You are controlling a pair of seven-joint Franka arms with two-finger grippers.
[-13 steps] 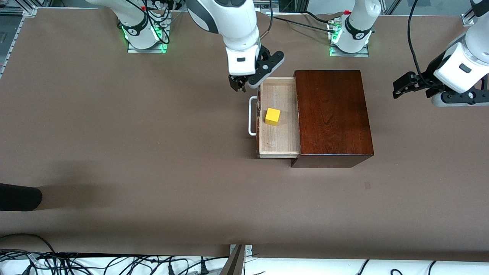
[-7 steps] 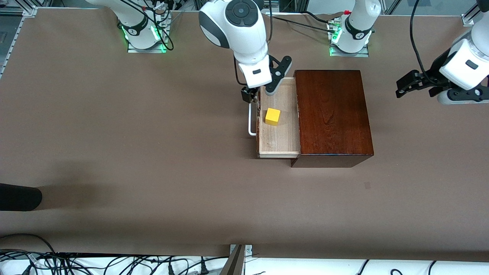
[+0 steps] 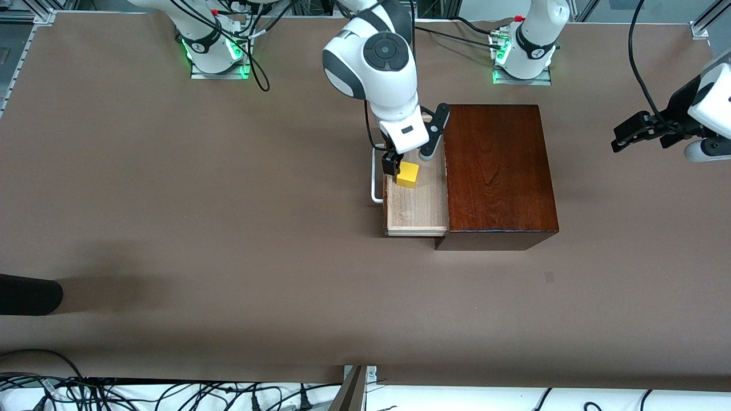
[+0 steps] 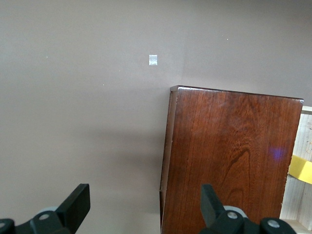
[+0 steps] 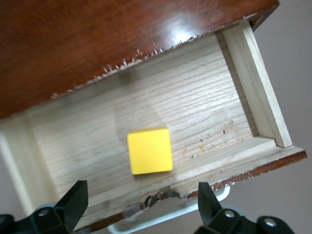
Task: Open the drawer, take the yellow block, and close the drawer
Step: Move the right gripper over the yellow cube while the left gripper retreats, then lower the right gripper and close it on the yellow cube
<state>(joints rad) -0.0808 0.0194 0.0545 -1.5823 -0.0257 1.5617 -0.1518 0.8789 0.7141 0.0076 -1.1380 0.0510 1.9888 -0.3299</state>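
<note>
1. While the drawer stood pulled out of the box toward the right arm's end of the table, your right gripper hung over its open tray.
2. Your right gripper's fingers were spread wide, nothing between them, and in the right wrist view the block sat in the gap below them.
3. You had the block lying flat on the tray's pale floor, near the drawer front and clear of the side walls.
4. From the front view it looked as if one dark fingertip was just beside the block's edge, but you could not tell whether it touched.
5. The white handle stuck out from the drawer front, untouched.
6. The drawer front's inner edge was chipped and splintered near the handle.
7. Your left arm waited; its gripper hung over bare table at the left arm's end, well apart from the box.
8. Its fingers were also spread and empty, with the box's top in view below them.
</note>
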